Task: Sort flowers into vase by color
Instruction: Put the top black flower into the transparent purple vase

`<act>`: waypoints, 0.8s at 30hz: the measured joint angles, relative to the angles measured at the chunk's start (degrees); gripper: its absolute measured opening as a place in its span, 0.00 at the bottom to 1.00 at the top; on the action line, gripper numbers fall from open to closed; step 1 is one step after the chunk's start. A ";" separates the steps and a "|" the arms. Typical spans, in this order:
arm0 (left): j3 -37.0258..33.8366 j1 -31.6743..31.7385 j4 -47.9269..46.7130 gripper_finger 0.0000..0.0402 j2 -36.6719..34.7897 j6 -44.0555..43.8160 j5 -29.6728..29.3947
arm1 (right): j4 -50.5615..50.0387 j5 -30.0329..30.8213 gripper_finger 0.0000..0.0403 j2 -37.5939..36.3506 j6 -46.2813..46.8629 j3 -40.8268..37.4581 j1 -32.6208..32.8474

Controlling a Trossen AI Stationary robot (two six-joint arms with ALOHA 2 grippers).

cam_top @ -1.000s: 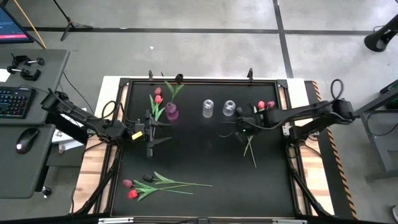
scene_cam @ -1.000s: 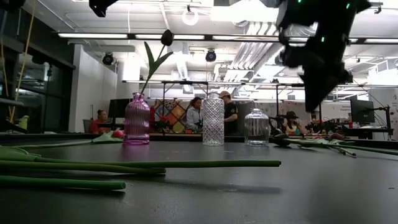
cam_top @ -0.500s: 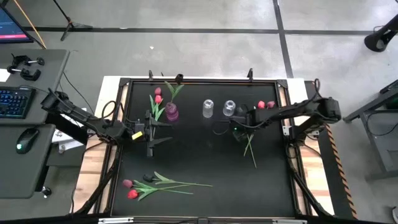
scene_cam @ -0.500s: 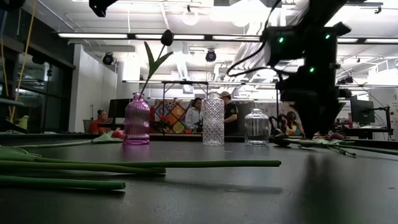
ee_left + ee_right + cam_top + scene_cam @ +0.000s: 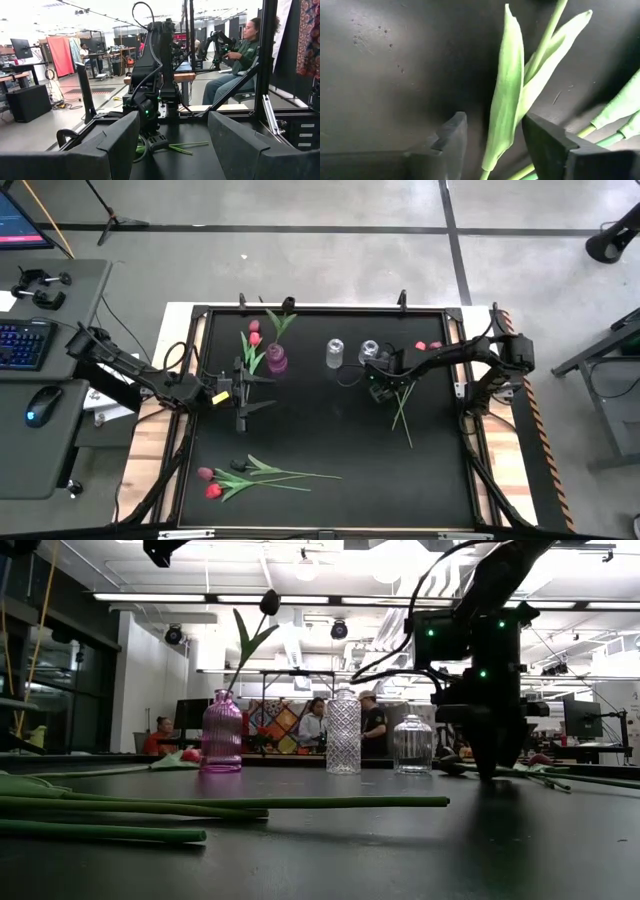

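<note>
Currently the right gripper [image 5: 378, 390] is low over the black table [image 5: 330, 435], just in front of the shorter clear vase [image 5: 368, 353]. Its wrist view shows both dark fingers [image 5: 547, 145] spread apart with a pale green leaf [image 5: 505, 100] standing in the gap; the leaf touches neither finger that I can see, so the jaws are parted and hold nothing. Stems of that flower cluster [image 5: 402, 412] run from under the gripper toward the table's front, and two red-pink buds [image 5: 428, 346] lie near the right rim. Which stem belongs to which bud cannot be told from above.

The left gripper [image 5: 240, 393] waits on the left side of the table, jaws wide, nothing between them. Its wrist view looks across at the right arm [image 5: 155, 85] bent down over green stems [image 5: 182, 147].

Vases stand in a row toward the back: pink vase [image 5: 221, 732], taller clear vase [image 5: 342, 732], then the shorter clear one [image 5: 412, 744]. The pink vase holds one dark maroon tulip [image 5: 268, 600], upright and leaning slightly. Just beside that vase, on the table, lie two more tulips [image 5: 250, 340], red and pink.

Near the front left edge lies a third group [image 5: 240, 476]: red, pink and a darker head, with stems pointing right.

People sit at desks beyond the table [image 5: 313, 723]; one seated person [image 5: 235, 65] shows in the left wrist view.
</note>
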 joint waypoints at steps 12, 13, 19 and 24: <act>0.00 -0.02 0.02 0.56 -0.01 0.00 -0.04 | -3.87 0.44 0.04 -1.91 -0.83 -0.24 2.84; 0.00 -0.02 0.05 0.56 -0.02 0.00 -0.18 | -5.00 0.57 0.04 -2.66 -0.83 0.01 3.74; 0.00 -0.01 0.64 0.56 -0.01 0.00 -0.70 | -3.72 9.27 0.02 -9.41 1.26 3.61 11.10; 0.00 -0.02 2.65 0.56 0.00 -0.14 -0.68 | 9.43 19.43 0.01 -14.29 -2.71 5.75 17.62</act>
